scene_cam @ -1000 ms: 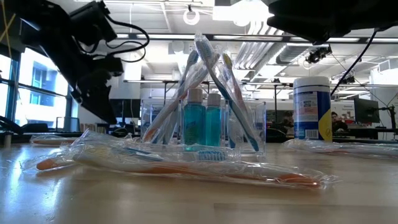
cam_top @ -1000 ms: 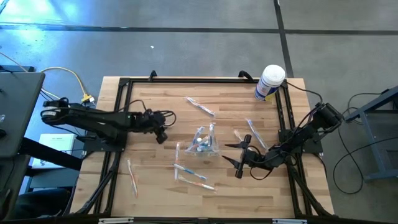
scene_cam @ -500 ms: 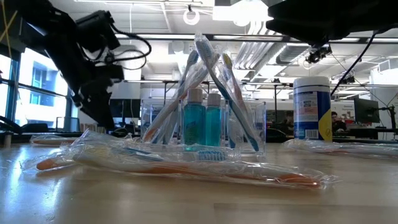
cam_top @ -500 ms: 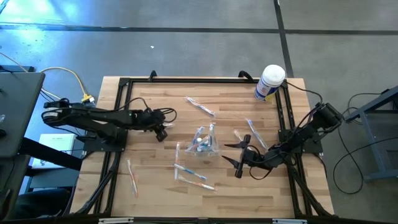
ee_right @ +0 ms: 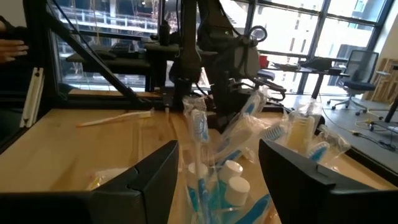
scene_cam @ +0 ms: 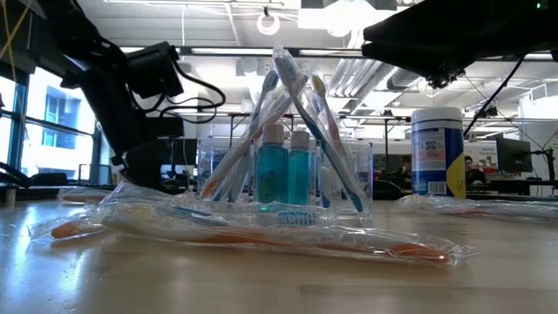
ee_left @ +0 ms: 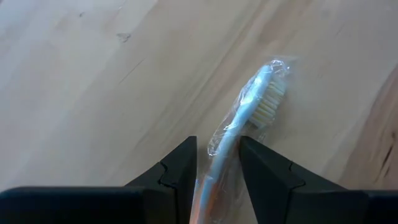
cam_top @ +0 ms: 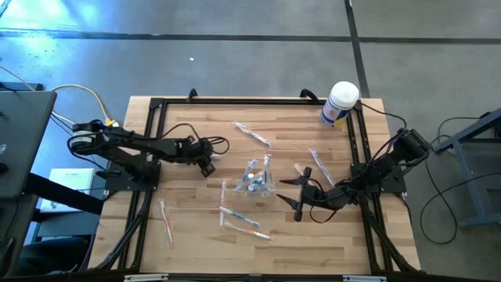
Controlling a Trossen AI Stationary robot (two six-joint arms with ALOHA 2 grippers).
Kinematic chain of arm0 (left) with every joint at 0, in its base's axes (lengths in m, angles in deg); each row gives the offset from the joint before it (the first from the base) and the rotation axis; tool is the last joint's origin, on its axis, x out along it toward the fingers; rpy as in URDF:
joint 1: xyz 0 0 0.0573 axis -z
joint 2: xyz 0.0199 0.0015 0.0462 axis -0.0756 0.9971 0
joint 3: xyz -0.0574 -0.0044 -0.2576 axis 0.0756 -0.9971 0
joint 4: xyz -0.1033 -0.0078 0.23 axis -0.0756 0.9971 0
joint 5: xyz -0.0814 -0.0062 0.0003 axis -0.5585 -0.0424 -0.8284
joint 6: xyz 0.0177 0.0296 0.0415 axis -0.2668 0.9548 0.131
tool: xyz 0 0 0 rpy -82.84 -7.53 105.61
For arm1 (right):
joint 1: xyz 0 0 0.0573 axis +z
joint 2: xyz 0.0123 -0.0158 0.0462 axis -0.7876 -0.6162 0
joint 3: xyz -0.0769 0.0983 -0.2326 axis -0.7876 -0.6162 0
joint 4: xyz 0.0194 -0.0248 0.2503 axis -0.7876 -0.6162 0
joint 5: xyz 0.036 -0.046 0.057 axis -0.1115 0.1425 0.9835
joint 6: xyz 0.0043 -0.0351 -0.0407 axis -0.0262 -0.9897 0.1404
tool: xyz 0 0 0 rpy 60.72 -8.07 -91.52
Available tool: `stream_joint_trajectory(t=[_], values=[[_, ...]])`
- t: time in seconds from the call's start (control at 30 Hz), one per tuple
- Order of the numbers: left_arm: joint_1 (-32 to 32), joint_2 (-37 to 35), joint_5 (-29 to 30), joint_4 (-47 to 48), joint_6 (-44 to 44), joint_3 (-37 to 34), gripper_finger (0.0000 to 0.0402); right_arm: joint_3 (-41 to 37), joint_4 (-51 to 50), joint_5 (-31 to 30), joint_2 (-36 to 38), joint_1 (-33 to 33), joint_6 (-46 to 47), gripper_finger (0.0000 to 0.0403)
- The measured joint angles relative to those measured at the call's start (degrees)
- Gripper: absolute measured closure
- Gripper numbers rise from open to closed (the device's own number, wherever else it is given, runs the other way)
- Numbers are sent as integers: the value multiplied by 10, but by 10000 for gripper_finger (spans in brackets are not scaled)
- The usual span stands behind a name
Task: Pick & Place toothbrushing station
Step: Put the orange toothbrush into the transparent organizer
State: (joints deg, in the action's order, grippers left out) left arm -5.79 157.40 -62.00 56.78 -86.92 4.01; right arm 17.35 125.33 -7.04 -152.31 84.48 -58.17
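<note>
The toothbrushing station (cam_top: 258,180) is a clear plastic holder standing on its base at mid-table. It holds two teal bottles and several wrapped toothbrushes leaning together (scene_cam: 292,170). My right gripper (cam_top: 294,197) is open just to its right, fingers pointing at it. In the right wrist view the station (ee_right: 227,168) stands ahead between the two fingers, untouched. My left gripper (cam_top: 207,167) is to the station's left, low over the table (scene_cam: 144,174), part open around a wrapped toothbrush (ee_left: 245,134). My left gripper has the wrapped toothbrush's handle (ee_left: 219,163) between its two fingers, which lie along the brush. The bristle head (ee_left: 268,102) sticks out beyond the fingertips over the wood. I cannot tell whether the brush rests on the table or hangs clear.
Several wrapped toothbrushes lie loose around the station, at the far side (cam_top: 250,133), near side (cam_top: 241,221), right (cam_top: 317,168) and near left (cam_top: 166,223). A white canister with a blue label (cam_top: 340,103) stands at the far right corner. A black frame (cam_top: 153,157) borders the table.
My left gripper has gone a little toward the table's right, toward the station, and down toward the table as its arm stretched out. My right gripper has edged slightly toward the station. The station has stayed put.
</note>
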Motion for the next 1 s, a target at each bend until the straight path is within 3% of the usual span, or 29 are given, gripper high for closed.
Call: stream_joint_trajectory(t=[0.17, 0.33, 0.47, 0.8, 1.0], values=[[4, 6, -19, 2, 5, 0, 304, 0, -3, -1, 0, 0, 0, 188], [11, 6, -50, 3, -8, -1, 380, 0, -3, -1, 0, 0, 0, 188], [24, 7, -57, 0, -32, -1, 392, 0, -3, -2, 0, 0, 0, 188], [84, -72, -2, 32, -99, 22, 396, 0, -7, -2, 0, 0, 0, 188], [163, -142, 144, 28, -100, 51, 397, 0, -21, -1, 0, 0, 13, 188]])
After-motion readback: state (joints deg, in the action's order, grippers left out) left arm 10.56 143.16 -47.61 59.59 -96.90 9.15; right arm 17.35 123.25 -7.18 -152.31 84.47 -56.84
